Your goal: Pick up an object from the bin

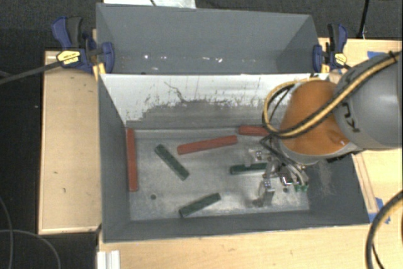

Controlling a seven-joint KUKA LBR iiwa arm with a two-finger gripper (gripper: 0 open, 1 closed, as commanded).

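Reaching in from the right, the arm (352,110) hangs its fingers (263,193) low over the floor of the bin (208,34), close to the near wall and the right wall, where room is tight. Whether they are apart or together I cannot tell. Just far of them lies a dark green stick (245,168), its right end under the wrist.

There are three green sticks in all. The slanted green stick (171,161) is left of centre and the low green stick (199,204) is by the near wall.

There are also three red ones. The upright red stick (132,159) runs along the left wall, the middle red stick (206,145) lies across the centre, and the far red stick (252,130) is partly hidden by the arm.

Open floor lies at left-centre, between the sticks.
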